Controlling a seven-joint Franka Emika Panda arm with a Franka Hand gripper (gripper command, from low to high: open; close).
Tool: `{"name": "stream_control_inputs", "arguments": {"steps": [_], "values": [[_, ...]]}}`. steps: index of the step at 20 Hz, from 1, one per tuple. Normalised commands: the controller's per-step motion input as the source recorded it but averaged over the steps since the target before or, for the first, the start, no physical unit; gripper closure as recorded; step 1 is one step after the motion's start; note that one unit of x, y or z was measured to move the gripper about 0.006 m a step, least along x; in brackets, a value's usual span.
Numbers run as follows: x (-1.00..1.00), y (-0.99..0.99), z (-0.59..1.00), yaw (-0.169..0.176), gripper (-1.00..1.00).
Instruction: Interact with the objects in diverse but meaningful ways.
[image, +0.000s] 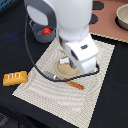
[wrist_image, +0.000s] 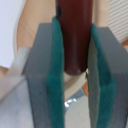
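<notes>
A yellow bread loaf (image: 15, 78) lies beside the woven mat (image: 60, 97).

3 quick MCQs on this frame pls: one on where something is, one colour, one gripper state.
1. Where is the red tomato?
A. in the grey pot
B. on the woven mat
C. beside the bread loaf

2. What colour are the finger pads?
A. orange
B. teal green
C. white

3. What is the gripper doing?
A. open, nothing between the pads
B. shut on the brown sausage
C. shut on a spoon

Key: 1 A, the tomato sits inside the grey pot in the exterior view. 2 B, the wrist view shows teal pads. 3 C, the spoon's brown handle is pinched between both pads.
</notes>
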Motion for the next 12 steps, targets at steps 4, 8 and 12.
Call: {"name": "stream_control_inputs", "arguments": {"steps": [4,8,12], "values": [[-0.51,0.59,0.68,0.061,1.00],[-0.85,0.53,0.11,0.073,1.00],[-0.94,0.57,0.02,0.032,1.00]]}}
